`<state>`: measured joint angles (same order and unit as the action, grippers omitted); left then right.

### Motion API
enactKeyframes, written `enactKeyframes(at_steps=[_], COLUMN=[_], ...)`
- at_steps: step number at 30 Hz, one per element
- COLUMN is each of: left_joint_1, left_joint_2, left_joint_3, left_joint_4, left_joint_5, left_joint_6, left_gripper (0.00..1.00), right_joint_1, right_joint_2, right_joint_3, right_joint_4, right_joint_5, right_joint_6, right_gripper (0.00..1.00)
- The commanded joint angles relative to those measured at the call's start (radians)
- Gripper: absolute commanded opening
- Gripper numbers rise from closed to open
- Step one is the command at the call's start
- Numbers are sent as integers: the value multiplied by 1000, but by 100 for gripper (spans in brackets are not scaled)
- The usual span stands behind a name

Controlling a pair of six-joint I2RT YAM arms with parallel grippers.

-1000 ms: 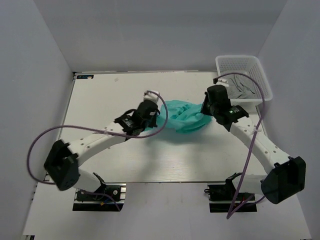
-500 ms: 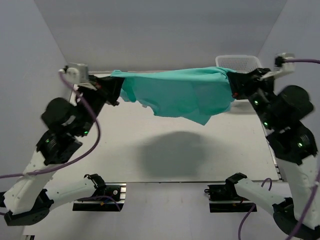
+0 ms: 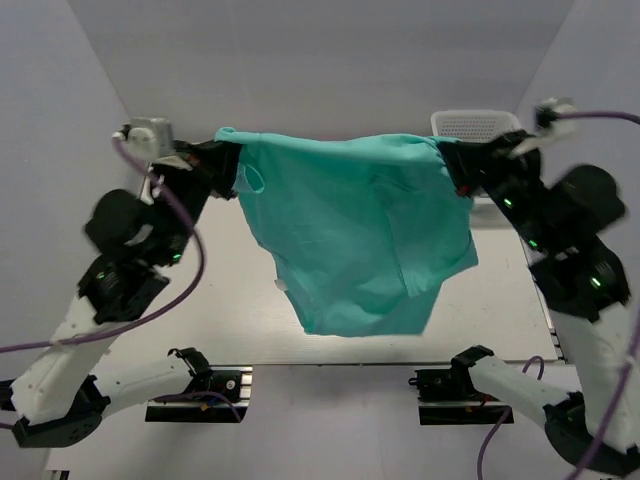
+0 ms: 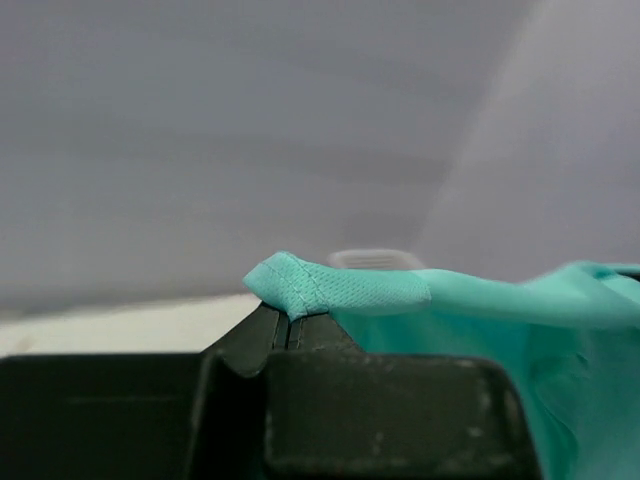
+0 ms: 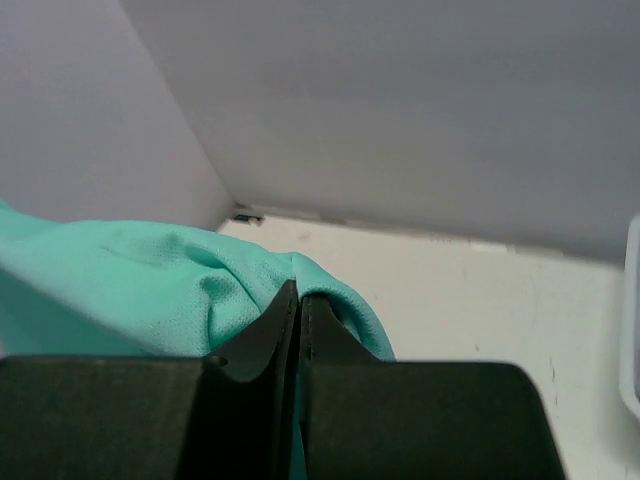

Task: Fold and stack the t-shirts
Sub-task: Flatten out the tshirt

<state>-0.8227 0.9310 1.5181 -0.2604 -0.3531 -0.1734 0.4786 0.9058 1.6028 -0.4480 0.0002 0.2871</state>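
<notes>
While you had both arms raised, the t-shirt (image 3: pixel 350 240) hung spread in the air between them, above the desk (image 3: pixel 228 300). Your left fingers (image 3: pixel 225 165) were pinched shut on its upper left corner and your right fingers (image 3: pixel 455 165) on its upper right; each wrist view showed turquoise cloth nipped between closed tips. The white mesh basket (image 3: pixel 478 122) sat behind the right arm.

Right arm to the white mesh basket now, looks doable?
Probably not yet: the right gripper is shut on an edge of the turquoise t-shirt, stretched in the air to the left gripper. The white mesh basket lies beyond it.
</notes>
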Motion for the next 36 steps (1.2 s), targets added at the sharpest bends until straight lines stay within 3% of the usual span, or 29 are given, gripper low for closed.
enactKeyframes(at_steps=[1, 4, 7, 8, 9, 11, 12, 13, 17, 21, 23, 27, 31, 36], left_joint_1=[11, 54, 170, 254, 295, 374, 390, 402, 424, 424, 410, 401, 392, 392], left_joint_2=[87, 237, 429, 484, 543, 702, 747, 817, 868, 836, 787, 694, 605, 537], left_joint_3=[-105, -191, -251, -251, -239, -150, -109, -67, 80, 42, -48, -258, -509, -659], left_joint_4=[48, 21, -115, -201, -242, -363, -399, -422, -470, -438, -398, -269, -116, -7], left_joint_5=[-448, -582, -528, -494, -475, -437, -405, -374, -328, -198, -126, 154, 275, 356], left_joint_6=[-14, -92, -285, -329, -416, -454, -463, -451, -442, -417, -391, -391, -449, -483], left_gripper=[0, 0, 3, 11, 31, 67, 90, 100, 100, 100, 100, 100, 100, 100], right_joint_1=[-12, -24, -49, -54, -67, -77, -78, -77, -64, -46, -18, 50, 113, 170], right_joint_2=[185, 360, 554, 632, 675, 816, 841, 858, 805, 710, 700, 760, 890, 1024], right_joint_3=[-84, -168, -237, -245, -228, -135, -72, -28, -84, -251, -311, -307, -224, -83], right_joint_4=[17, 49, 106, 121, 121, 53, -19, -30, 5, 75, 78, 79, 65, 51], right_joint_5=[122, 152, 75, 63, 57, 83, 89, 125, 126, 109, 83, 38, 35, 87], right_joint_6=[33, 64, 100, 95, 90, 64, 52, 49, 12, -84, -106, -151, -93, 30], right_gripper=[0, 0, 1, 29, 49, 87, 90, 90, 90, 90, 90, 90, 90, 90])
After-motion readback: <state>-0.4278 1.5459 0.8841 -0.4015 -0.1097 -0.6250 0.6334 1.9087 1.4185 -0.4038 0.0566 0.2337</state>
